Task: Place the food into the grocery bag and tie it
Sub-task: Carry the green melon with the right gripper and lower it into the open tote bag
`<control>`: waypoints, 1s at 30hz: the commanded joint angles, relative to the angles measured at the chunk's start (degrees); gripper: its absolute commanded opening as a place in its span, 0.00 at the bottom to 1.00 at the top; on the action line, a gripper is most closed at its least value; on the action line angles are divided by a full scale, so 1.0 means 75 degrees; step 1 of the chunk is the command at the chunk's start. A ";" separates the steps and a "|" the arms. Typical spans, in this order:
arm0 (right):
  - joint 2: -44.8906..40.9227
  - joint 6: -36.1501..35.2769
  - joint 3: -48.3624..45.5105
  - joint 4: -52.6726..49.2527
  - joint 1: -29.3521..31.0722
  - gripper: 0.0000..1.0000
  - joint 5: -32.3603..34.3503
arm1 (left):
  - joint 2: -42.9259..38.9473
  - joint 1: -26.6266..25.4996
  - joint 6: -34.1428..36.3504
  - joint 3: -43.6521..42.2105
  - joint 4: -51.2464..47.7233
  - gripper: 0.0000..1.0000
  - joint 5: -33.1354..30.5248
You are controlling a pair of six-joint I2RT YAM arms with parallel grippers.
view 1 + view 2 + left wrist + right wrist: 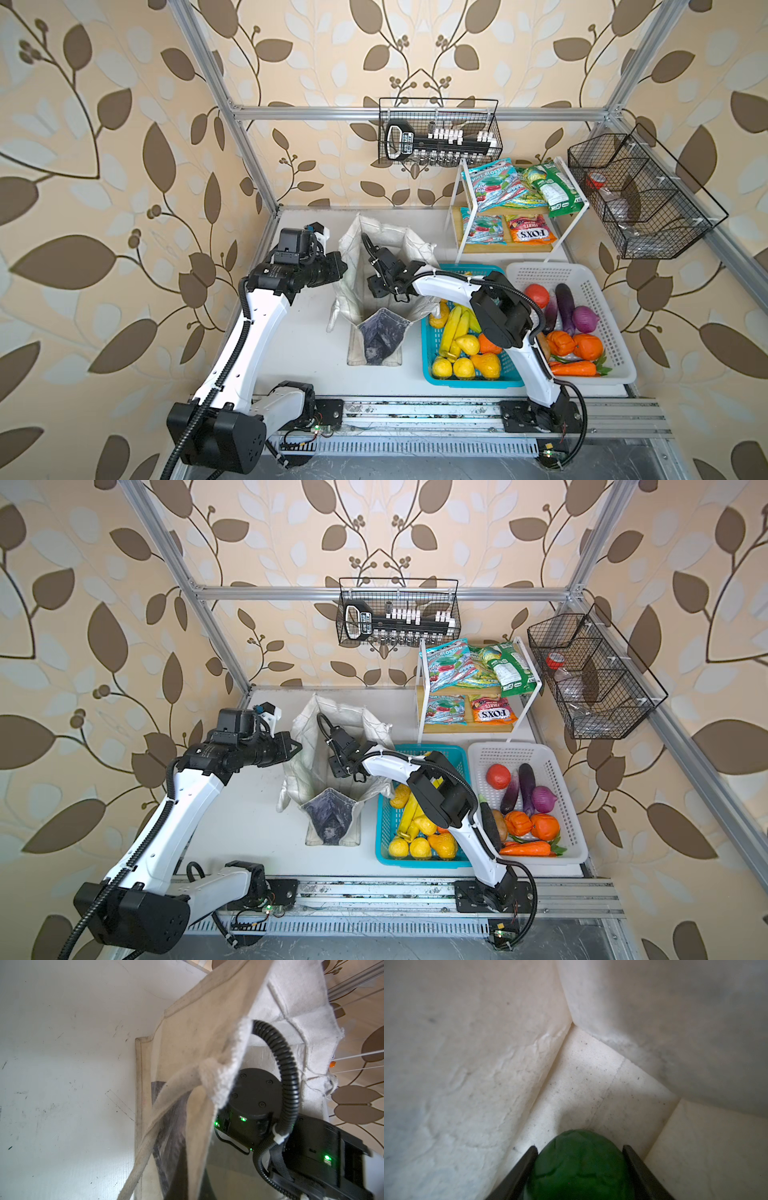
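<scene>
Right gripper: deep inside the grocery bag, I had it grasping the green fruit.
Left gripper: clenched at the bag's rim; pinched cloth unclear.
Risk: if that rim slipped, cloth could sag onto my arm.

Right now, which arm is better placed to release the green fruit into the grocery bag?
Right. The right gripper grips the green fruit inside the grocery bag. The left gripper is shut at the bag's rim, apparently holding it open.
</scene>
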 commanded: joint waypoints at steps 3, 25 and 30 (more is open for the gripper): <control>0.0143 -0.0153 0.0209 -0.0088 -0.0058 0.73 -0.0043 | -0.0167 0.0110 -0.0067 0.0059 0.0309 0.00 0.0079; -0.3196 -0.0341 -0.0265 -0.1157 0.0615 1.00 0.0000 | -0.0208 0.0124 0.0000 -0.0058 0.0216 0.00 -0.0534; -0.4792 -0.0474 -0.1421 -0.1046 0.0690 1.00 0.0091 | -0.0238 0.0122 0.0043 -0.0070 0.0214 0.00 -0.0631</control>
